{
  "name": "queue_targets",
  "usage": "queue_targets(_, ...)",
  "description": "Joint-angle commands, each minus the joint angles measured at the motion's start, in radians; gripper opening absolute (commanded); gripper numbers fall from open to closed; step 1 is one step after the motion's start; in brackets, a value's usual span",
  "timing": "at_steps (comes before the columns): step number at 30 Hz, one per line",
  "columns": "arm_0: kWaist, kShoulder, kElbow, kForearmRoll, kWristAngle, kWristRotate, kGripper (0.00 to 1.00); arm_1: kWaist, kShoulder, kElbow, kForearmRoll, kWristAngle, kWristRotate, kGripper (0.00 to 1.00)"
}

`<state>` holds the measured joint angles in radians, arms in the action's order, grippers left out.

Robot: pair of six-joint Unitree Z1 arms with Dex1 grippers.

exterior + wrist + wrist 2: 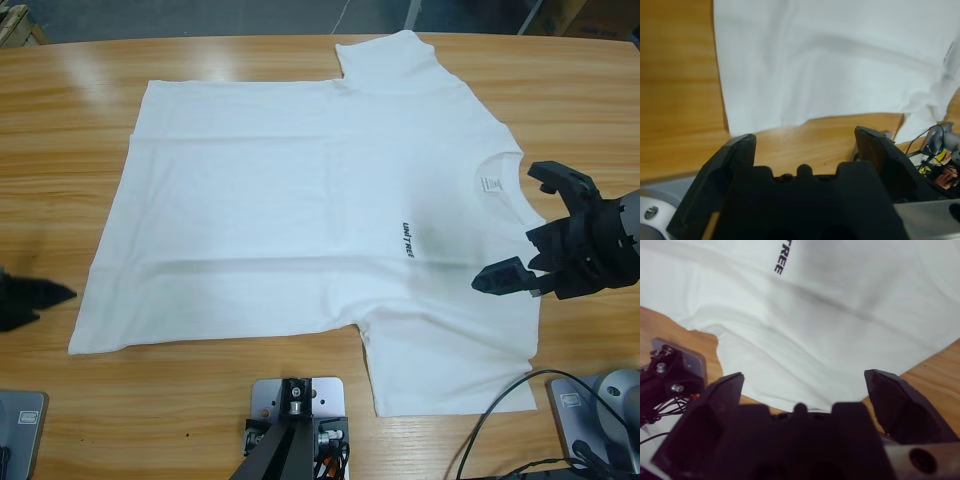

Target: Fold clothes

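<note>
T-shirt (pixel 300 220): spread flat on table (pixel 60 100)
Right gripper (pixel 540 235): 3 o'clock, jaws apart, empty
Left gripper (pixel 60 295): 9 o'clock, jaws apart, empty

The left gripper (pixel 805 142) hangs over the wooden table (pixel 677 100) with its jaws spread wide and nothing between them. Just beyond lies the hem of the white T-shirt (pixel 840 65), spread flat, with cables (pixel 927 142) at right.

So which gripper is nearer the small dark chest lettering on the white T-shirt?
Right. The right gripper hovers open over the collar end beside the lettering; the left gripper sits off the hem, across the shirt.
</note>
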<state>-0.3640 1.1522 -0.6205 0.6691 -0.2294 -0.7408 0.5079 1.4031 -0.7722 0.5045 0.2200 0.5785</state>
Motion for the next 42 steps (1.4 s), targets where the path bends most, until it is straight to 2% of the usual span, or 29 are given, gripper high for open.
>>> queue_targets(1,-0.018,-0.229,0.207,-0.085,-0.021,-0.182,0.810,-0.013,0.029,0.037,-0.012,0.029,0.011,1.000)
queue_targets(3,-0.019,-0.281,0.239,-0.119,0.007,-0.219,0.876,-0.013,0.026,0.037,-0.013,0.031,0.010,1.000)
queue_targets(9,-0.019,-0.235,0.306,-0.239,0.020,-0.253,0.868,-0.013,0.022,0.038,-0.015,0.039,0.006,1.000)
queue_targets(14,-0.020,-0.015,0.298,-0.306,0.050,-0.264,0.867,-0.013,0.007,0.042,-0.015,0.041,0.004,1.000)
queue_targets(25,-0.021,0.097,0.268,-0.309,0.070,-0.280,0.790,-0.012,-0.007,0.047,-0.015,0.051,0.004,1.000)
queue_targets(42,-0.123,0.108,0.267,-0.311,0.079,-0.334,0.789,-0.014,-0.011,0.050,-0.023,0.059,0.004,1.000)
